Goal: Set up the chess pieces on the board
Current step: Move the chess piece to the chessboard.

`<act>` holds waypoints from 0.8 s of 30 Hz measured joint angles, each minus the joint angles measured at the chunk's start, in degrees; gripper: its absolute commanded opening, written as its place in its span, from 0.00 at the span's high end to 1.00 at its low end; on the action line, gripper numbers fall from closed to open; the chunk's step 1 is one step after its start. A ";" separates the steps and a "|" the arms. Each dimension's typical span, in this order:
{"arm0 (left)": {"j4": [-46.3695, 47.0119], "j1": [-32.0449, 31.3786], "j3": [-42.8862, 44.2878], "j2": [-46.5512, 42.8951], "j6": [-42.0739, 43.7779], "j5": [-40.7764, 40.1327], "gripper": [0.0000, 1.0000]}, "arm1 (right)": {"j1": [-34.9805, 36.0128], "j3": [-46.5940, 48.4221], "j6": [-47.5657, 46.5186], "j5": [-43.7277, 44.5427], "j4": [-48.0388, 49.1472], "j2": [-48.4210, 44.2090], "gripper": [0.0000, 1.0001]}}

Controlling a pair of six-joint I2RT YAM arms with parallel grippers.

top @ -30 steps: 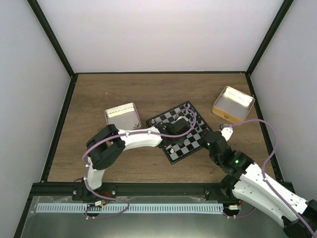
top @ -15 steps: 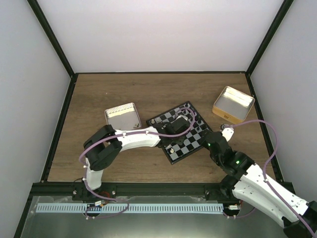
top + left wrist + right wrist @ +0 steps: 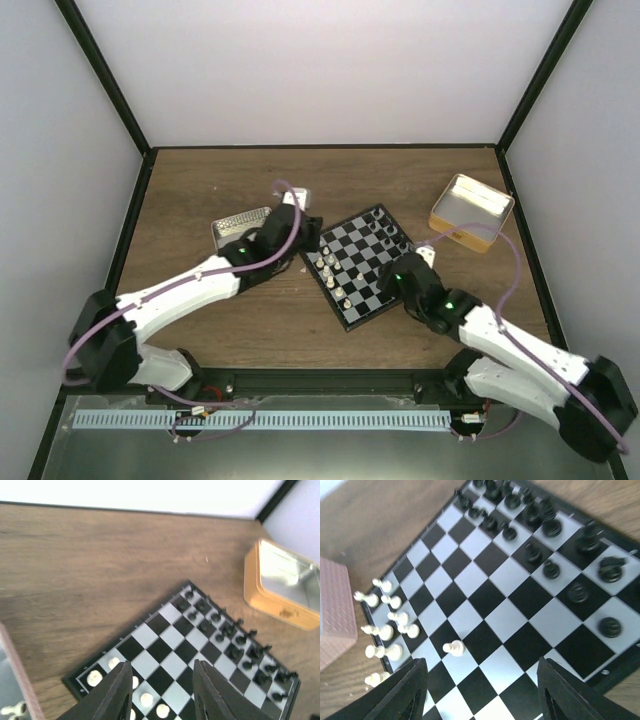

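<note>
From above, the board [image 3: 362, 266] is seen lying askew on the wooden desk [image 3: 200, 185], with the white pieces [image 3: 326, 272] lined along its near-left side and the black pieces [image 3: 386, 234] along its far-right side. The left hand [image 3: 308, 226] is held at the board's left corner, beside the pink tin [image 3: 238, 228], and the right hand [image 3: 392, 278] over the board's near-right edge; the yellow tin [image 3: 472, 210] is set apart to the right. Whether either hand is spread cannot be told from here. In the left wrist view, the left hand [image 3: 161, 695] is shown released, its two fingers [image 3: 118, 692] apart with nothing gripped; the board [image 3: 165, 645] lies below and beyond them, a few white pieces [image 3: 146, 698] on squares just beside the fingertips and the black pieces [image 3: 235, 640] ranked at the far side, toward the yellow tin [image 3: 280, 592]. A strip of the pink tin [image 3: 17, 680] is caught at the lower left. In the right wrist view, the right hand [image 3: 485, 700] is also released, its fingers [image 3: 402, 695] set wide with only board squares between them. The board [image 3: 495, 580] fills the view ahead: the white pieces [image 3: 379, 631] are grouped at its left edge beside the pink tin [image 3: 335, 610], one white pawn [image 3: 454, 649] is stood forward of them, nearest the hand, and the black pieces [image 3: 545, 527] occupy the far-right rows.
</note>
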 measured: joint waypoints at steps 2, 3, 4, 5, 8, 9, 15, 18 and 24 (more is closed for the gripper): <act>1.38 1.77 -2.82 -4.31 0.22 -0.92 0.56 | 0.00 0.85 -1.79 -2.64 1.79 5.07 0.40; 1.97 2.60 -4.20 -6.12 0.33 -1.27 0.55 | -0.02 1.79 -2.71 -3.87 2.23 8.07 0.42; 2.62 3.34 -5.55 -7.78 0.46 -1.60 0.55 | -0.04 3.04 -3.56 -5.01 2.49 11.15 0.44; 3.37 4.20 -7.23 -9.57 0.37 -1.90 0.54 | -0.07 4.20 -4.46 -5.88 2.86 13.97 0.45; 4.11 6.10 -10.60 -12.83 0.35 -2.27 0.54 | -0.28 8.15 -7.58 -8.90 4.61 22.56 0.46; 4.17 6.60 -11.32 -13.27 0.31 -2.25 0.54 | -0.35 8.94 -8.50 -9.62 5.05 24.30 0.47; 4.28 8.87 -14.19 -13.49 -0.09 -1.49 0.54 | -0.79 14.40 -13.99 -12.81 6.12 33.05 0.56; 4.33 9.44 -14.51 -13.49 -0.17 -0.96 0.54 | -0.81 16.85 -15.54 -13.00 6.12 36.22 0.62; 4.46 10.36 -14.60 -13.49 -0.17 -0.13 0.54 | -0.87 17.75 -16.74 -12.96 5.31 39.15 0.66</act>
